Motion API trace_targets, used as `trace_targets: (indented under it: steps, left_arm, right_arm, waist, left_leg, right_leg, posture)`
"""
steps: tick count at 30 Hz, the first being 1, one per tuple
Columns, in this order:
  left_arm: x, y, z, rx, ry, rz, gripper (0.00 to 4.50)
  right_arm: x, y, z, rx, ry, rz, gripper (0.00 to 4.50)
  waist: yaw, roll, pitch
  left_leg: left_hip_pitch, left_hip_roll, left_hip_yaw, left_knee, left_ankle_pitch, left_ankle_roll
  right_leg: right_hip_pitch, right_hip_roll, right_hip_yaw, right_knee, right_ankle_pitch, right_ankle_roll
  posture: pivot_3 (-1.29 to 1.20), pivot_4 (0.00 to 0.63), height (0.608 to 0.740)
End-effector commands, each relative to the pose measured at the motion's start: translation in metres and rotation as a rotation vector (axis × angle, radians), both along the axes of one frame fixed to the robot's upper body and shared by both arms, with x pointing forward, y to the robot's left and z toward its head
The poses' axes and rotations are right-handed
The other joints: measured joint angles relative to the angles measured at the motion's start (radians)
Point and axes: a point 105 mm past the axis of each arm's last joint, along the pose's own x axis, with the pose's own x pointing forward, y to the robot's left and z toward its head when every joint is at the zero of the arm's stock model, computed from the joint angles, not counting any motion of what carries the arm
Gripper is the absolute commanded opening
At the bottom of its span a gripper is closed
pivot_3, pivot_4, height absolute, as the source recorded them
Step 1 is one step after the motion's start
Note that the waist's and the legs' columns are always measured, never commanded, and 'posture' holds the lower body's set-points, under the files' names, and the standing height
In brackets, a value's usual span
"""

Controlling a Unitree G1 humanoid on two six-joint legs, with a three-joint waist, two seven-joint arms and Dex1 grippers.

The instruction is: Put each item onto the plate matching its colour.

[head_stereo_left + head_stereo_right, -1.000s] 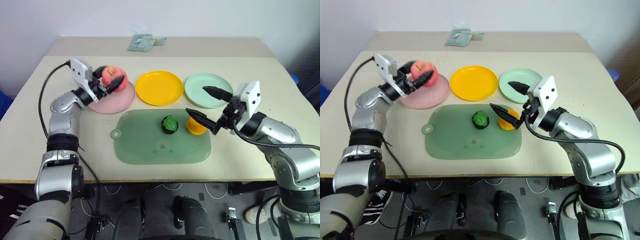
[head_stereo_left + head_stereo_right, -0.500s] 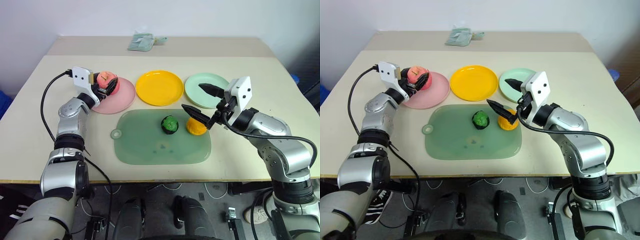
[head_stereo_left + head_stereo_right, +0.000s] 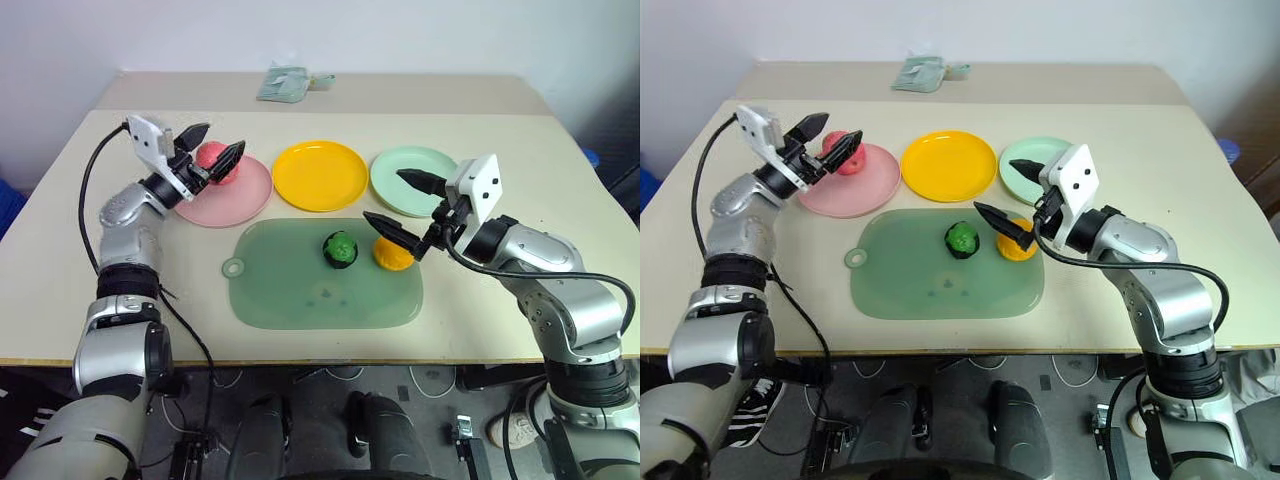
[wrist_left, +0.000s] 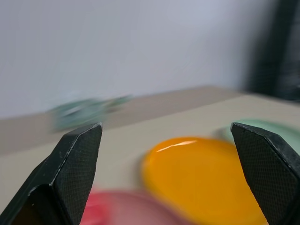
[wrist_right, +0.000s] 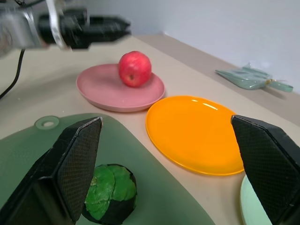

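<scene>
Apple (image 5: 135,69) delivered to the pink plate (image 5: 103,91): left gripper (image 3: 210,148) hovers spread above it, right gripper (image 3: 405,205) spread beside the orange (image 3: 393,256).

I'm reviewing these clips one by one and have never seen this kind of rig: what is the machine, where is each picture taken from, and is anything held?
It is a two-armed humanoid robot. Two pictures look down from its head; the other two look along each wrist's black fingers. On the beige table lie a pale pink plate with a red apple on it, a yellow plate, a mint green plate and a translucent green mat carrying a dark green bumpy ball and an orange. The left gripper and right gripper are open, holding nothing.
</scene>
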Motion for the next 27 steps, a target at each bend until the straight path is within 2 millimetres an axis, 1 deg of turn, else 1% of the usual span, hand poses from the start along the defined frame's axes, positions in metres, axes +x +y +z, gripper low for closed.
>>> trace_targets:
  steps: [1,3,5,7,8,9,11,14,17,19,22,24,27]
  left_arm:
    - [-0.023,-0.007,-0.001,0.107,-0.014,-0.162,4.46]
    - [-0.040,-0.009,-0.008,0.129,0.053,-0.286,4.46]
    - [-0.060,-0.010,-0.010,0.133,0.090,-0.412,4.46]
    - [-0.071,-0.007,-0.011,0.132,0.115,-0.465,4.46]
    - [-0.076,-0.006,-0.014,0.152,0.134,-0.485,4.46]
    - [-0.079,-0.006,-0.017,0.175,0.156,-0.490,4.46]
    - [-0.081,-0.005,-0.025,0.240,0.148,-0.481,4.46]
    - [-0.086,-0.003,-0.024,0.235,0.137,-0.488,4.46]
    - [-0.094,0.001,-0.023,0.229,0.150,-0.517,4.46]
    - [-0.101,0.006,-0.029,0.233,0.196,-0.534,4.46]
    - [-0.108,0.007,-0.033,0.227,0.225,-0.547,4.46]
    - [-0.110,0.006,-0.034,0.214,0.229,-0.550,4.46]
    - [-0.113,0.005,-0.036,0.208,0.235,-0.559,4.46]
  right_arm:
    - [-0.001,0.006,0.009,-0.026,-0.049,0.014,4.50]
    - [0.001,0.009,0.006,-0.041,-0.022,0.011,4.50]
    - [0.001,0.014,0.004,-0.065,-0.004,0.017,4.50]
    - [0.001,0.018,0.001,-0.095,0.002,0.021,4.50]
    - [0.002,0.022,-0.003,-0.104,0.034,0.037,4.50]
    - [0.002,0.026,-0.007,-0.104,0.071,0.055,4.50]
    - [0.000,0.039,-0.010,-0.103,0.093,0.097,4.50]
    - [0.000,0.052,-0.016,-0.110,0.117,0.124,4.50]
    - [0.007,0.050,-0.026,-0.155,0.152,0.093,4.50]
    - [0.012,0.044,-0.031,-0.191,0.170,0.073,4.50]
    - [0.016,0.037,-0.036,-0.235,0.186,0.062,4.50]
    - [0.017,0.039,-0.041,-0.271,0.188,0.075,4.50]
    - [0.017,0.042,-0.047,-0.279,0.205,0.088,4.50]
  waist:
    - [-0.007,0.000,0.000]
    - [-0.013,0.000,0.000]
    - [-0.020,0.000,0.000]
    - [-0.021,0.000,0.000]
    - [-0.020,0.000,0.000]
    - [-0.021,0.000,0.000]
    - [-0.020,0.000,0.000]
    - [-0.021,0.001,0.000]
    - [-0.020,0.001,0.000]
    - [-0.020,0.001,0.000]
    - [-0.021,0.001,0.000]
    - [-0.021,0.001,0.000]
    - [-0.021,0.001,0.000]
  left_leg:
    - [0.000,0.000,0.000,0.000,0.000,0.000]
    - [0.001,0.000,0.000,0.000,0.000,0.000]
    - [0.000,0.001,0.000,0.000,0.000,0.000]
    - [0.000,0.001,0.000,0.000,0.000,0.000]
    - [0.000,0.001,-0.001,0.000,0.000,0.000]
    - [0.000,0.001,-0.001,0.000,0.000,0.000]
    - [0.000,0.001,-0.001,0.000,0.000,0.000]
    - [0.000,0.001,-0.001,0.000,0.000,0.000]
    - [0.000,0.001,-0.001,0.000,0.000,0.000]
    - [0.000,0.001,0.000,0.000,0.000,0.000]
    - [0.000,0.001,0.000,0.000,0.000,0.000]
    - [0.000,0.001,0.000,0.000,0.000,0.000]
    - [0.000,0.001,0.000,0.000,0.000,0.000]
  right_leg:
    - [0.000,0.000,0.000,0.000,0.000,0.000]
    - [0.000,0.000,0.000,0.001,0.000,0.000]
    - [0.000,0.000,0.000,0.001,0.000,0.000]
    - [0.000,0.000,0.000,0.001,0.000,0.000]
    - [0.000,0.000,0.000,0.001,0.000,0.000]
    - [0.000,0.000,0.000,0.001,0.000,-0.001]
    - [0.000,0.000,0.000,0.001,-0.001,-0.001]
    - [0.000,0.000,0.000,0.001,-0.001,-0.002]
    - [0.000,0.000,0.000,0.000,-0.001,-0.002]
    - [-0.001,0.000,0.000,0.000,-0.001,-0.002]
    - [-0.001,0.000,0.000,0.000,-0.002,-0.003]
    - [-0.001,0.000,0.000,0.000,-0.002,-0.004]
    - [-0.001,0.000,0.000,0.000,-0.002,-0.004]
  posture:
    - [0.00,0.150,0.740]
    - [0.00,0.150,0.740]
    - [0.00,0.150,0.740]
    - [0.00,0.150,0.740]
    - [0.00,0.150,0.740]
    - [0.00,0.150,0.740]
    - [0.00,0.150,0.740]
    - [0.00,0.150,0.740]
    - [0.00,0.150,0.740]
    - [0.00,0.150,0.740]
    - [0.00,0.150,0.740]
    - [0.00,0.150,0.740]
    - [0.00,0.150,0.740]
